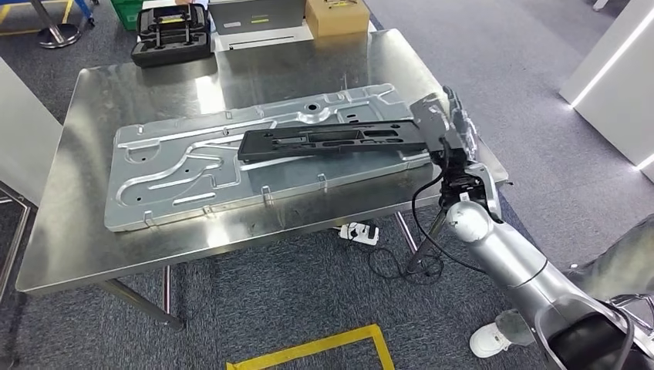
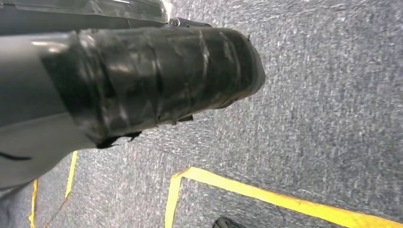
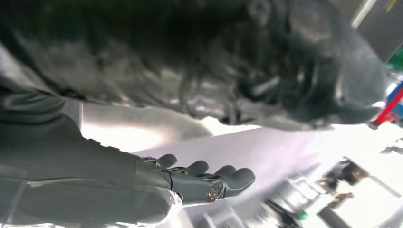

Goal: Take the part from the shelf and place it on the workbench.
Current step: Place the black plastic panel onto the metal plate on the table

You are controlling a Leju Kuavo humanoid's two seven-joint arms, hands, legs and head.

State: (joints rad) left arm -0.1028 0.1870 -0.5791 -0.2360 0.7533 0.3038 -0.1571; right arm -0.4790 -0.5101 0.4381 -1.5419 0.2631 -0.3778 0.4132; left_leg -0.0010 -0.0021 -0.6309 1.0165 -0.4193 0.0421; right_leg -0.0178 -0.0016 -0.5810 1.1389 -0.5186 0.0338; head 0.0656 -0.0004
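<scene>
A steel surface (image 1: 85,231) stood on grey carpeted floor (image 1: 293,308). Directly on it lay a large stamped metal panel (image 1: 177,173), reaching almost from one end to the other. At the far edge sat a black moulded case (image 1: 171,35) and a cardboard box (image 1: 337,15).

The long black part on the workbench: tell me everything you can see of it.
The black part is a long, flat, matte bracket, plastic by its look, with slots and cut-outs along its length. It lies lengthwise on top of the large stamped silver metal panel, which rests on the shiny steel workbench. Its left end sits near the panel's middle; its right end is at the right hand, which is open near the workbench's right edge.
</scene>
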